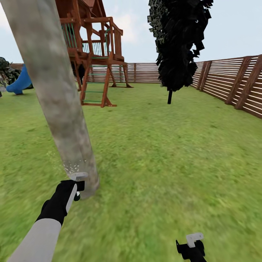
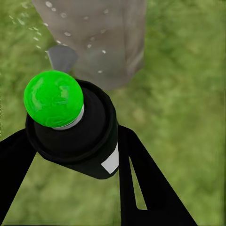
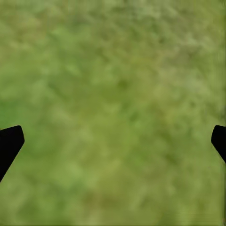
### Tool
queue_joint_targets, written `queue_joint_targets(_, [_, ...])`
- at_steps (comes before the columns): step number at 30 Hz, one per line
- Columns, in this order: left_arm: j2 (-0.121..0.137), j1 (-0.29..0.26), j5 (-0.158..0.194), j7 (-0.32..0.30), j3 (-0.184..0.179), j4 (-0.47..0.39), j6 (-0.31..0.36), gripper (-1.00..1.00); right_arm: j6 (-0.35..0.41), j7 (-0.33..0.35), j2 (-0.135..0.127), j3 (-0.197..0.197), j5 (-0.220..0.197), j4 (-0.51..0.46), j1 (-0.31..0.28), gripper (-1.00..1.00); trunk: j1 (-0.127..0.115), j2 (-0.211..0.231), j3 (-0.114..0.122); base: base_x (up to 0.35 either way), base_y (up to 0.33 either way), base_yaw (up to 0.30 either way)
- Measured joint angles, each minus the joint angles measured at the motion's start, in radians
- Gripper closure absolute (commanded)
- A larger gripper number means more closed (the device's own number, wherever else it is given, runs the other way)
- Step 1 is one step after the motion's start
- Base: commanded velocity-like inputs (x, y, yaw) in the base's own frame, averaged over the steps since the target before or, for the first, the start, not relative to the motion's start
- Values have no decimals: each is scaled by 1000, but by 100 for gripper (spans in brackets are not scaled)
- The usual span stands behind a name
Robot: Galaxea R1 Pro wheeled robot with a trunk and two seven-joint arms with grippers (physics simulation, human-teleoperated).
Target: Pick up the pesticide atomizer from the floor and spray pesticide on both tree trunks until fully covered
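Note:
A thick pale grey-beige tree trunk (image 1: 54,91) leans across the left of the head view, its base on the grass floor (image 1: 156,163). Right at that base my left gripper (image 1: 74,185) is shut on the pesticide atomizer (image 1: 79,177), whose light-grey cap points at the trunk. White droplets (image 1: 72,168) speckle the bark just above the cap. The left wrist view has the atomizer (image 2: 75,136) as a dark cylinder with a bright green round top, held between the black fingers (image 2: 141,179), with the spotted trunk (image 2: 99,37) just beyond. My right gripper (image 1: 191,245) hangs open over bare grass (image 3: 113,94).
A brown wooden play tower (image 1: 94,54) stands behind the trunk, with a blue slide (image 1: 20,82) at far left. A narrow black-green tree (image 1: 178,43) rises mid-lawn. A slatted wooden fence (image 1: 233,83) runs along the back and right. Open grass lies ahead and right.

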Motion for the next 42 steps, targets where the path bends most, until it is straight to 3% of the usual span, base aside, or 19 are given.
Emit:
queue_joint_targets(6, [-1, 0, 1, 0, 0, 1, 0, 100, 0, 0, 0, 0, 0, 0, 0, -100, 0, 0, 0, 150, -250, 258])
queue_joint_targets(24, [2, 3, -2, 0, 1, 2, 0, 100, 0, 0, -2, 0, 0, 0, 0, -100, 0, 0, 0, 29, -271, 46])
queue_joint_targets(28, [12, 5, -6, 0, 8, 7, 0, 100, 0, 0, -1, 0, 0, 0, 0, -100, 0, 0, 0, 81, -274, 273])
queue_joint_targets(32, [43, 8, -7, 3, 8, 15, -3, 100, 0, 0, 0, 0, 0, 0, 0, -100, 0, 0, 0, 120, -274, 274])
queue_joint_targets(37, [22, 8, 1, 4, 7, 20, -4, 100, 0, 0, 0, 0, 0, 0, 0, -100, 0, 0, 0, 201, -225, 55])
queue_joint_targets(39, [31, 9, -5, 6, 9, 42, -6, 100, 0, 0, -1, 0, 0, 0, 0, -100, 0, 0, 0, 238, -196, 2])
queue_joint_targets(42, [78, 10, -13, 6, 56, 94, -14, 100, 0, 0, -2, 0, 0, 0, 0, -100, 0, 0, 0, 239, -195, 0])
